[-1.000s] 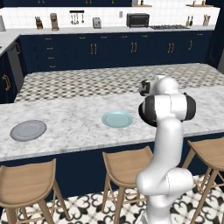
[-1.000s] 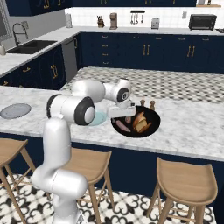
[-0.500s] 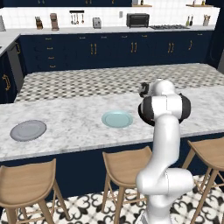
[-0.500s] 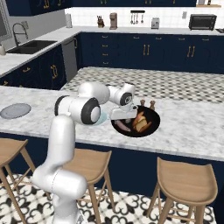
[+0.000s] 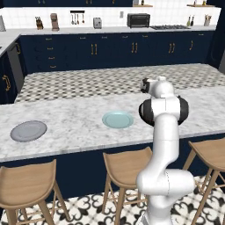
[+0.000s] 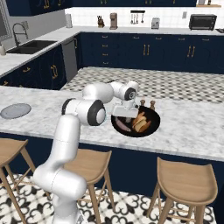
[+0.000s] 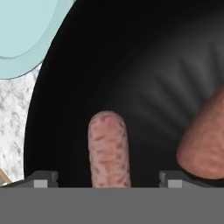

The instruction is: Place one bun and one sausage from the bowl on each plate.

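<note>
**Black bowl, gripper low over a sausage**

Your gripper (image 7: 107, 179) sits down inside the bowl (image 7: 131, 65), jaws apart, one tip on each side of a sausage (image 7: 109, 148) that lies lengthwise between them. Neither tip touches it. A second reddish end (image 7: 203, 144) shows at the right, near the right tip. From the right base view, the bowl (image 6: 151, 128) rests on the marble counter (image 6: 188, 127) with buns (image 6: 140, 124) inside. Teal plate (image 5: 117, 119) lies just beside the bowl; grey plate (image 5: 28, 131) well apart, far left.
</note>
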